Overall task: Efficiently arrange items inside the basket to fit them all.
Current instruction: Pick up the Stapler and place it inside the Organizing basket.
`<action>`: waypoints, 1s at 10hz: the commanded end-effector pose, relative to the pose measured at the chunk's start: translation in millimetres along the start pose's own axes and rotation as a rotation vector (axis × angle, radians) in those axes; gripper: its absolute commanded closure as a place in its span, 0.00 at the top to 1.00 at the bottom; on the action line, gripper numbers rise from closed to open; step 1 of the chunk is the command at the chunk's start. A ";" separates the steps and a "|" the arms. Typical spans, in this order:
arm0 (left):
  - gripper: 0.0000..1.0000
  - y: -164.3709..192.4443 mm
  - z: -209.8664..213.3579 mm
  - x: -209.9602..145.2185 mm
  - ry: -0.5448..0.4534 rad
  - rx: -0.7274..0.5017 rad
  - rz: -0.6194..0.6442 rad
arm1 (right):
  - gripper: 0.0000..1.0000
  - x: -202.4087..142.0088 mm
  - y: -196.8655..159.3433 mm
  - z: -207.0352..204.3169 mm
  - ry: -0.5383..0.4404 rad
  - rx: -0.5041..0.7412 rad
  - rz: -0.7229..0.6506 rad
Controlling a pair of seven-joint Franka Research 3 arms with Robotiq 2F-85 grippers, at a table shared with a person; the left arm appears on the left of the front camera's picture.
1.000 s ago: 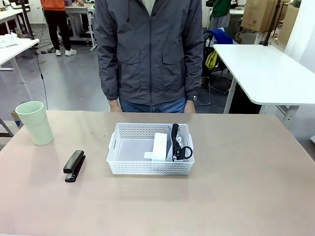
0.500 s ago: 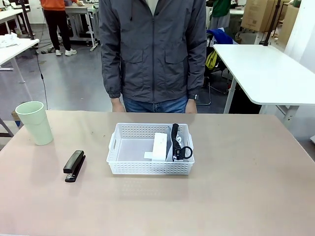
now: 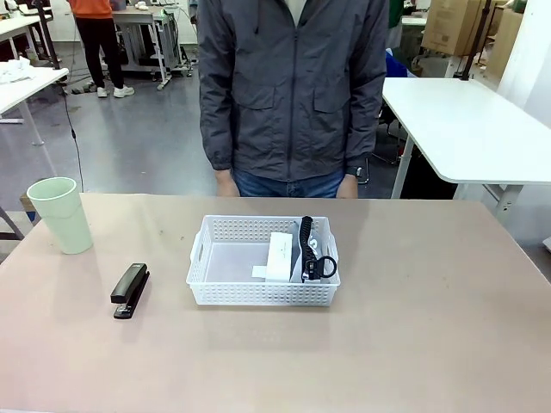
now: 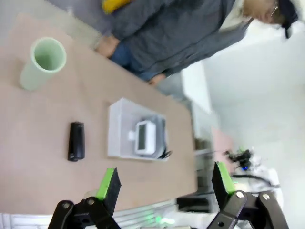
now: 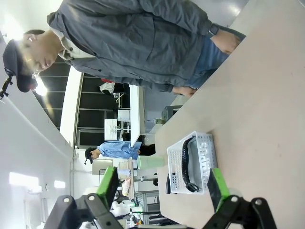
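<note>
1. Front view: the white basket (image 3: 263, 295) sits mid-tabletop (image 3: 413, 327), long side facing the robot. The white box (image 3: 279, 255) is inside, right of the basket's middle. The grey pouch (image 3: 312, 254) is wedged on edge against the basket's right wall, its black strap (image 3: 306, 234) running along the top. The basket's left half is bare. The black stapler (image 3: 130, 290) lies on the tabletop well to the basket's left, its long axis running roughly near-to-far, in line with the basket's short side. The pale green cup (image 3: 60, 215) stands upright farther left of the basket and farther back. A person (image 3: 293, 86) stands behind the basket with hands down, off the tabletop.

2. Left wrist view: the left claw (image 4: 166, 180) hangs high above the scene, its jaws spread wide and holding nothing. The stapler lies beside the basket, apart from it, on the cup's side.

3. Right wrist view: the right claw (image 5: 163, 185) is also wide open and empty. From here the stapler and cup lie beyond the basket, on its far side. I'd judge the left arm the nearer one for both loose items.
</note>
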State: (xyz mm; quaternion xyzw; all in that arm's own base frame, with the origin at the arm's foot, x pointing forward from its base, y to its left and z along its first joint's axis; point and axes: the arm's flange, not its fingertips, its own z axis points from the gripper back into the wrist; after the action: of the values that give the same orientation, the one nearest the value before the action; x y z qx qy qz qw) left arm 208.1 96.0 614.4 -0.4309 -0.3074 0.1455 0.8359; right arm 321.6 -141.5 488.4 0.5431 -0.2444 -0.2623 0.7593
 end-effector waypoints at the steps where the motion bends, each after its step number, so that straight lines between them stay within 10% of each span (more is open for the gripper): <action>1: 1.00 -25.6 -45.2 3.6 0.179 0.209 -0.080 | 1.00 0.5 4.9 -0.1 -0.005 0.026 -0.020; 6: 1.00 -23.1 -181.1 -31.8 0.506 0.611 -0.317 | 1.00 0.5 4.9 -0.1 -0.005 0.026 -0.020; 10: 1.00 29.9 -242.1 -75.9 0.523 0.768 -0.439 | 1.00 0.5 4.9 -0.1 -0.005 0.026 -0.020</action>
State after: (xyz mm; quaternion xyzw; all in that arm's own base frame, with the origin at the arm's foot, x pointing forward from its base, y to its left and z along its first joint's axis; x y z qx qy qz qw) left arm 319.3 -80.0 486.7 -0.0568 -0.0936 -0.0605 0.9921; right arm 321.8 -141.1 488.5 0.5427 -0.2442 -0.2622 0.7597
